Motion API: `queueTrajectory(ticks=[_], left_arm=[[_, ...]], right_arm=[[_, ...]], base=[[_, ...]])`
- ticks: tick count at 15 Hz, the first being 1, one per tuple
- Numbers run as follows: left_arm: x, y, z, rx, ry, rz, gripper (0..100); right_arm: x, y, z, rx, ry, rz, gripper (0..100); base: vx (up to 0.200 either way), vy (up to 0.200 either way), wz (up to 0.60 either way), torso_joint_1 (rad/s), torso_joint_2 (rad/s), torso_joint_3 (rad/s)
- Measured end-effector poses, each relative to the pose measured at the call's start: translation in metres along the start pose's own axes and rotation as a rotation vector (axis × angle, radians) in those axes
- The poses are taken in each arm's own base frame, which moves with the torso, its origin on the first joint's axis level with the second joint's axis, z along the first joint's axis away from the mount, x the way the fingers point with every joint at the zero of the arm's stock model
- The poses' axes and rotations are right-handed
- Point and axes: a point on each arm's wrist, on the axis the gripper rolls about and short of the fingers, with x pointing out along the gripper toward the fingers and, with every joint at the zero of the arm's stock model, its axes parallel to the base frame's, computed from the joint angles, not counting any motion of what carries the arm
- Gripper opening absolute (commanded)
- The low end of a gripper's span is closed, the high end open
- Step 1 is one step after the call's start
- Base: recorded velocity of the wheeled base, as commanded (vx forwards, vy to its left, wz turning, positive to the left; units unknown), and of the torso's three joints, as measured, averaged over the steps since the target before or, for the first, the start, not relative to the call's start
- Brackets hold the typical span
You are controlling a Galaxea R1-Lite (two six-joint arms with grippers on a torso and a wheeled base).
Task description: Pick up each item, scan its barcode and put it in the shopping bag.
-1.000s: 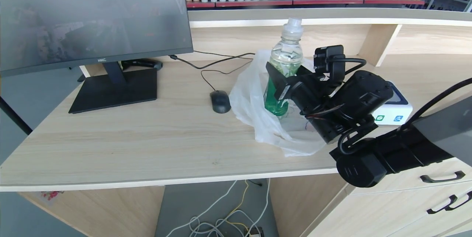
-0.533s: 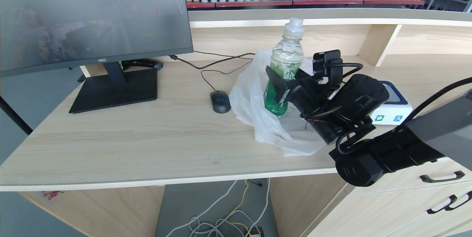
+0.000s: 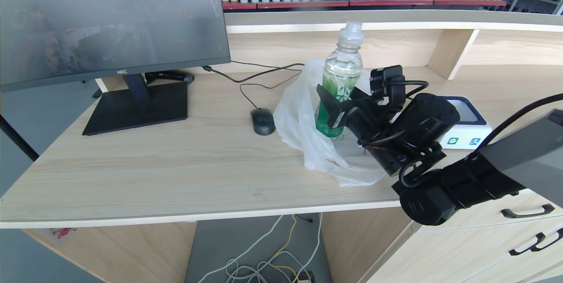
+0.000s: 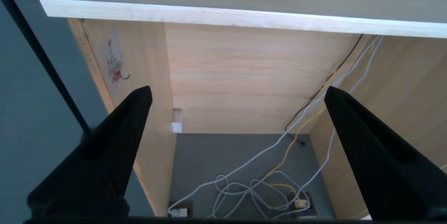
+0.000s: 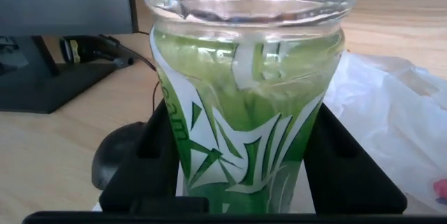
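Progress is judged to be late in the handling of one item. Nearest, below the front edge of the counter (image 3: 176, 164), the left gripper (image 4: 237, 95) is seen with its fingers spread wide and nothing between them. Farther in, the bottle (image 3: 341, 76) is clamped upright at its green label by the right gripper (image 3: 336, 109). Its base is set low at the open white shopping bag (image 3: 303, 135) on the counter. Whether it rests inside or hangs just over the opening cannot be told. Beyond the right arm, the scanner (image 3: 468, 133) is found just beside the bag. The pick-up is done. Scanning is presumed done, though that is not shown, and release into the bag is left.
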Motion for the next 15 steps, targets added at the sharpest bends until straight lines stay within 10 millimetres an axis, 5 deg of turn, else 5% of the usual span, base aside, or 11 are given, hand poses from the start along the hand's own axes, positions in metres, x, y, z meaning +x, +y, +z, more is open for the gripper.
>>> queueTrajectory(ticks=[6,7,15], left_arm=[[0.000,0.000,0.000,0.000,0.000,0.000,100],[0.000,0.000,0.000,0.000,0.000,0.000,100],[0.000,0.000,0.000,0.000,0.000,0.000,100]], right_arm=[[-0.005,0.001,-0.006,-0.002,0.031,0.003,0],[-0.006,0.001,-0.007,-0.003,0.036,0.004,100],[-0.011,0.001,0.002,-0.004,0.023,0.004,100]], base=[[0.000,0.000,0.00,0.000,0.00,0.000],[0.000,0.000,0.00,0.000,0.00,0.000],[0.000,0.000,0.00,0.000,0.00,0.000]])
